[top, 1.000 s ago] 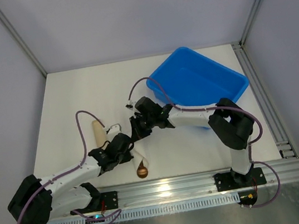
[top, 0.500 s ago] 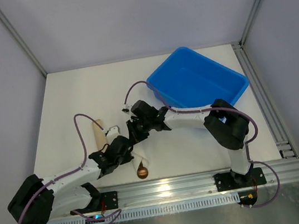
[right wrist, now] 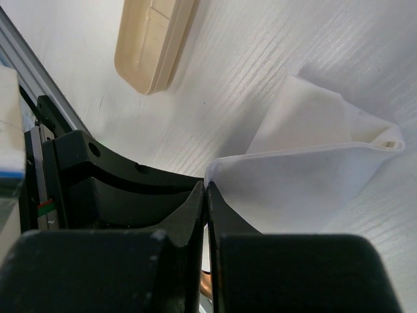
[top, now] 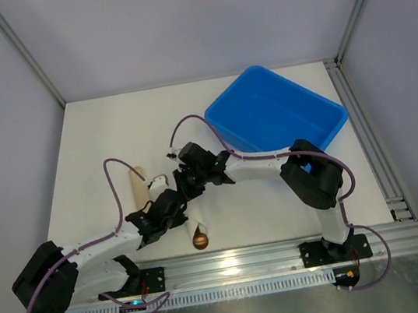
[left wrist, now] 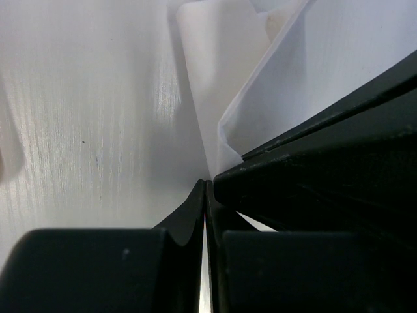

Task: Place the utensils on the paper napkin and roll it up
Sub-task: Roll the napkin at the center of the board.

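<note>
Claws noted first. The left claw has its two fingers pressed together tip to tip; the wrist view does not show whether any paper is nipped between them. The right claw is likewise closed, and a corner of the paper napkin appears to be caught at its tips. Both claws sit close together, low over the white bench near its front middle. The left arm reaches in from the near left and the right arm bends across from the near right.

The blue bin stands on the bench at the back right, well apart from the claws.

The paper napkin lies on the bench beneath and between the claws. It is folded over on itself, with one fold raised into a loose, open hollow.

The tan shallow tray lies on the bench just left of the napkin, not touching it.

Of the spoon, only the round bronze bowl shows, projecting from the near end of the paper toward the front rail. The handle is hidden.
</note>
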{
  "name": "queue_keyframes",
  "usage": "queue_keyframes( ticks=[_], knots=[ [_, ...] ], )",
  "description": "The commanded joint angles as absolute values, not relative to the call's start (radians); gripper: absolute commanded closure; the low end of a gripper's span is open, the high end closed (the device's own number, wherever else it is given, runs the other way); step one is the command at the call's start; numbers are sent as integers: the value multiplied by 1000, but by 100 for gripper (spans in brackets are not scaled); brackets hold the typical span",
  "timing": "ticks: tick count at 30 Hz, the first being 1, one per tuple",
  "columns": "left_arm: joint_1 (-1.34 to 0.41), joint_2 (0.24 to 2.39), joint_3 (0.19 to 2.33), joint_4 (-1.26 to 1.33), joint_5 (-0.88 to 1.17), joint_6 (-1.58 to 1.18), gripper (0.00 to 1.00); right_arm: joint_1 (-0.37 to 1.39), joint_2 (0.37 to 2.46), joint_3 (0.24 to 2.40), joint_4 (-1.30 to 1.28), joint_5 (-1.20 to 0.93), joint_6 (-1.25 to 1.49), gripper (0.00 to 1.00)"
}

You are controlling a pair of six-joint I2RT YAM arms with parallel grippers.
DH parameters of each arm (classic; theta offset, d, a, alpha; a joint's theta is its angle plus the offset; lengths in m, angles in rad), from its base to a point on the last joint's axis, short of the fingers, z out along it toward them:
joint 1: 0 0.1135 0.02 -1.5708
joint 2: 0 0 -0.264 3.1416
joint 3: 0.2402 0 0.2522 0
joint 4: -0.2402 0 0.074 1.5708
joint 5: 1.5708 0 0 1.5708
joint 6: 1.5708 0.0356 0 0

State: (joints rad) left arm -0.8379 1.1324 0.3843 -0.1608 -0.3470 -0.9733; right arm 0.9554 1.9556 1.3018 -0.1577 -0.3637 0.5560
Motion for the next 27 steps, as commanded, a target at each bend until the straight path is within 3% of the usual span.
queue_keyframes(
  ticks=[1,10,13,19,27],
  knots=[
    [-841,1140,365,-123,-368,-983,100,991,1960,1341,-138,-396,575,96],
    [-847,1097,350,-149,-374,-980,99,1006,1970,1344,-138,-388,574,96],
    [-848,1046,368,-239,-393,-985,94,1006,1971,1344,-147,-368,561,96],
    [-850,947,408,-394,-385,-1028,69,1006,1976,1339,-158,-364,545,96],
    [-850,805,425,-471,-410,-1032,60,1008,1971,1338,-164,-359,535,96]
  ],
)
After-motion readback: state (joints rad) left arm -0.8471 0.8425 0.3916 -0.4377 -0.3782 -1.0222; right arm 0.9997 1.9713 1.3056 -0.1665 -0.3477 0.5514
